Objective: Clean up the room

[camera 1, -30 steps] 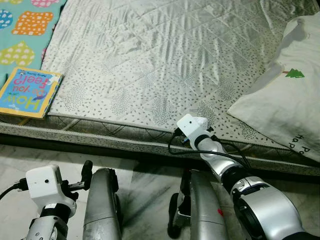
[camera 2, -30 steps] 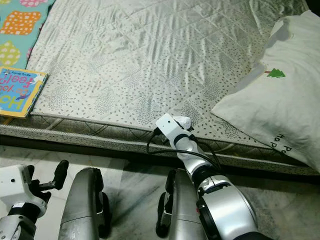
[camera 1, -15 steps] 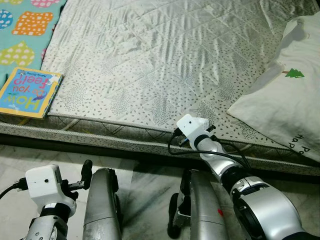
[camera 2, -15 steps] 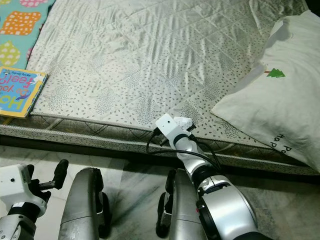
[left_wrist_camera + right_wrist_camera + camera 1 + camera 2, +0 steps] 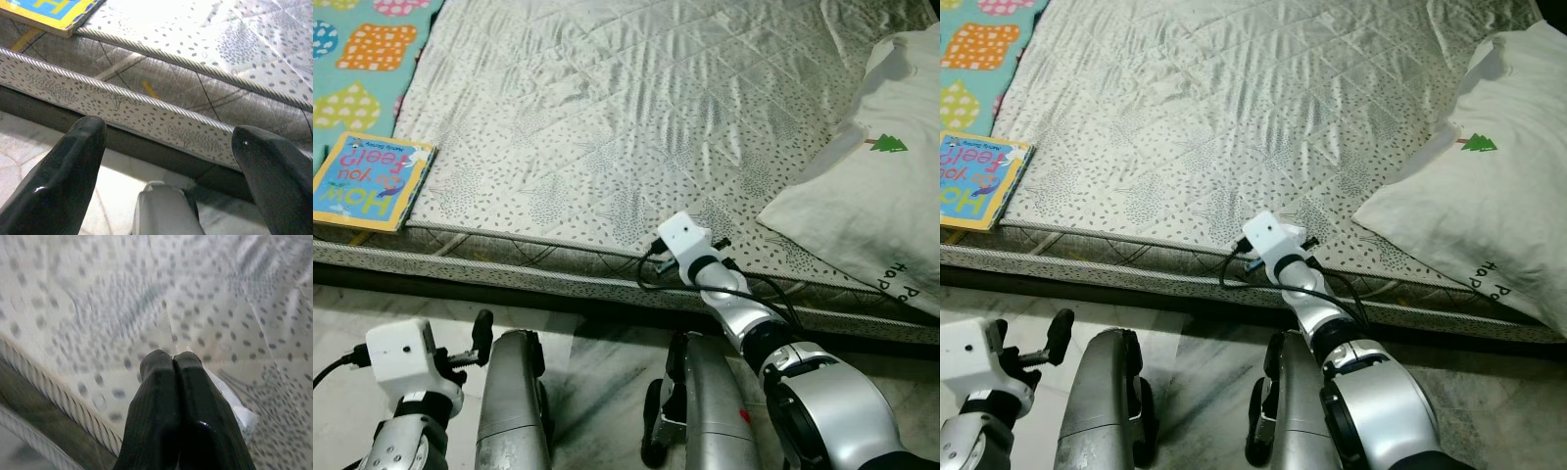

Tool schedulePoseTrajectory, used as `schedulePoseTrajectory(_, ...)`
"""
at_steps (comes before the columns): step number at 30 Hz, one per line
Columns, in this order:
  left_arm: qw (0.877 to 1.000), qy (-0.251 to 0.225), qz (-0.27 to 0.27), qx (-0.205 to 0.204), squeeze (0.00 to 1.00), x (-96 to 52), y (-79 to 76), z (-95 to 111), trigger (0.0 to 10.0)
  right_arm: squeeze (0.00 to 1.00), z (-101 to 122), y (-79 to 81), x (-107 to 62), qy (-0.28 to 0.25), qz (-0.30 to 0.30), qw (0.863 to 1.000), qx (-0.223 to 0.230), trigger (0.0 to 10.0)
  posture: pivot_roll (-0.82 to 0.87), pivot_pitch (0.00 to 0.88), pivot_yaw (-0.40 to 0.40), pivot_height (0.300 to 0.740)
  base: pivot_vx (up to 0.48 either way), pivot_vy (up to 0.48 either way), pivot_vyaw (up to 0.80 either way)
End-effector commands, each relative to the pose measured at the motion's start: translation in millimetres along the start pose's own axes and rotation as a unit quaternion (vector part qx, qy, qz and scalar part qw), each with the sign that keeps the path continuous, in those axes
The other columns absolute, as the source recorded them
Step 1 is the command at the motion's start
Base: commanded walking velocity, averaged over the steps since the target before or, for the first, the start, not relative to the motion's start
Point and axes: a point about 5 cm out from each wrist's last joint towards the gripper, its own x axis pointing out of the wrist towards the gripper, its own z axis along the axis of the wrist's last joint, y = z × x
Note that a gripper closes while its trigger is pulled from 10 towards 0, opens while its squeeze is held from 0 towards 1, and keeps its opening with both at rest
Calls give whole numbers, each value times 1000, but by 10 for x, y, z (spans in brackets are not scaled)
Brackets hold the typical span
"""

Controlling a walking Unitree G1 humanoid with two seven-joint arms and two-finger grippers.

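My right gripper [image 5: 173,363] is pressed shut over the near edge of the bed [image 5: 607,117], a small white scrap [image 5: 234,406] between the fingers. I judge I'm picking litter; next I must carry it off. My left gripper [image 5: 166,147] hangs open, low, near the book [image 5: 370,181].
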Motion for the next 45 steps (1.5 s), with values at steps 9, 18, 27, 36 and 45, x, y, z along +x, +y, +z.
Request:
schedulePoseTrajectory(9,1000,-18,9,-3,0,202,-27,-27,10000,0,90,-46,-2,-42,21,990,133,0,75,147,-89,590,0,0,0)
schedulePoseTrajectory(18,999,-37,21,10,0,378,-78,-45,10000,0,-8,13,-121,-72,58,969,228,10000,15,54,-76,590,0,0,0)
schedulePoseTrajectory(27,999,-42,-13,-6,0,506,-180,-96,10000,0,-161,103,-452,-100,75,950,287,10000,-29,12,-59,590,0,0,0)
schedulePoseTrajectory(36,999,-45,-16,-6,0,532,-169,-93,10000,0,-20,162,-479,-119,88,940,307,10000,-21,14,-51,618,0,0,0)
schedulePoseTrajectory(45,999,-48,-14,-5,0,536,-148,-98,10000,0,50,181,-504,-118,98,938,311,10000,-15,18,-50,648,0,0,0)
